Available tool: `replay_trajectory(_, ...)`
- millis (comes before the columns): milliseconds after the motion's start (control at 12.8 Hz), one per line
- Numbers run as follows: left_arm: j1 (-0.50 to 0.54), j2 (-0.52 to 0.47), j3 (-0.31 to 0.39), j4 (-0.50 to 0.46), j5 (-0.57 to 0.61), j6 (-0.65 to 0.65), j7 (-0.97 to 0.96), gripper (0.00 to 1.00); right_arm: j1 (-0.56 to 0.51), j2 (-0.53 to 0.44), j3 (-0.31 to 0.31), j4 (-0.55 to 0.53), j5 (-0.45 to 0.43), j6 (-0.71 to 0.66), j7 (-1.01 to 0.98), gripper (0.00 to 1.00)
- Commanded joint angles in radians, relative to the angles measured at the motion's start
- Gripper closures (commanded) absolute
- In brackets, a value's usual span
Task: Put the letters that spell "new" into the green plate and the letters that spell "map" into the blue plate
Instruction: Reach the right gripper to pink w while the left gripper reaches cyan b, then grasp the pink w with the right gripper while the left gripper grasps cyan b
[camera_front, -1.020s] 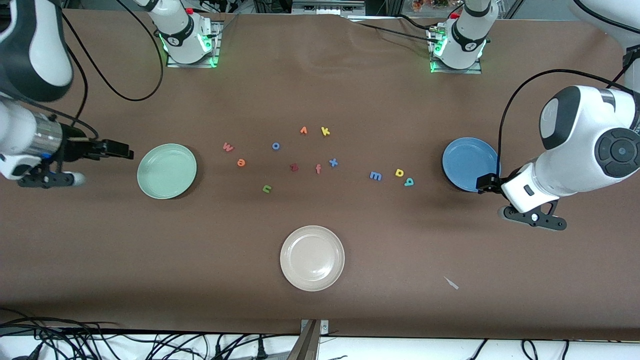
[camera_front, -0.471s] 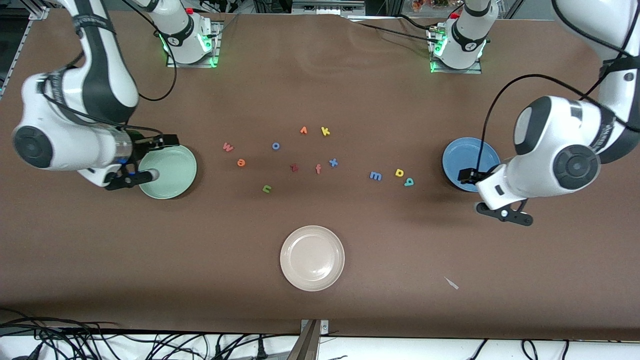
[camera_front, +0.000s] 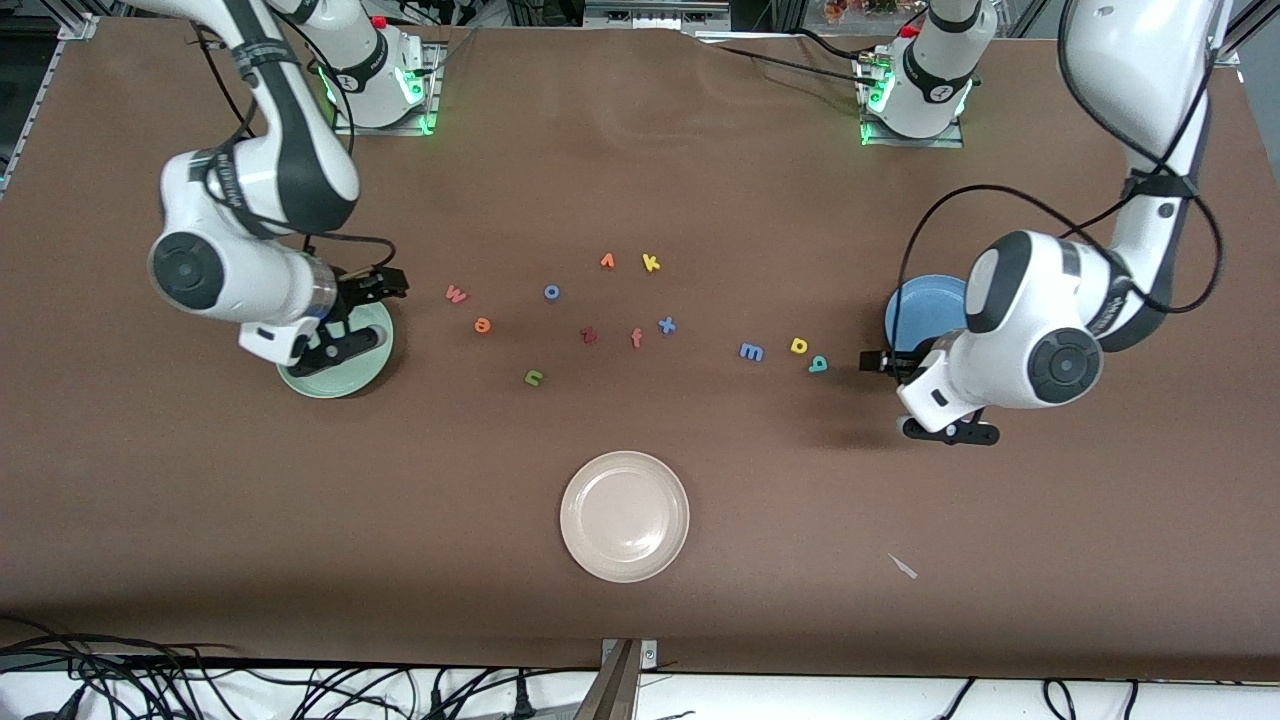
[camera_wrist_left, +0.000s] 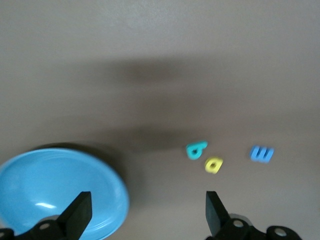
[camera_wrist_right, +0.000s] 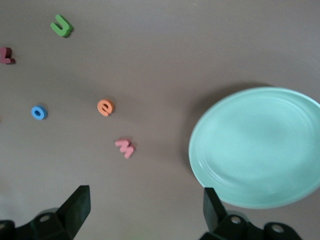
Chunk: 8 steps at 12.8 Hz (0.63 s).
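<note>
- Brown tabletop (camera_front: 700, 180), front view: the green plate (camera_front: 345, 378) lies at the right arm's end, half under the right gripper (camera_front: 375, 310); the blue plate (camera_front: 925, 310) lies at the left arm's end, the left gripper (camera_front: 885, 362) over its nearer rim. Pink w (camera_front: 456, 294), orange e (camera_front: 482, 325) and green n (camera_front: 534, 377) run in a slanted line from 11 toward 5 o'clock. Blue m (camera_front: 751, 351), yellow a (camera_front: 799, 346) and teal p (camera_front: 818, 364) cluster by the blue plate. A cream plate (camera_front: 625, 516) sits nearest the camera.
- Left wrist view: fingers (camera_wrist_left: 80, 212) spread wide, holding nothing.
- Right wrist view: fingers (camera_wrist_right: 75, 205) likewise apart and empty; a blue o (camera_wrist_right: 38, 112) and a dark red z (camera_wrist_right: 6, 55) show among the letters.
</note>
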Motion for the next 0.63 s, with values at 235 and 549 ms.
replay_trajectory(235,-0.081,0.105,0.005,-0.066,-0.034,0.221,-0.347,0.0,-0.006,-0.123,0.094,-0.41,-0.014,0.511,-0.026,0.0)
replay_trajectory(549,-0.109,0.105,0.005,-0.176,-0.032,0.363,-0.376,0.03,-0.005,-0.039,0.141,-0.43,-0.023,0.619,-0.075,0.04)
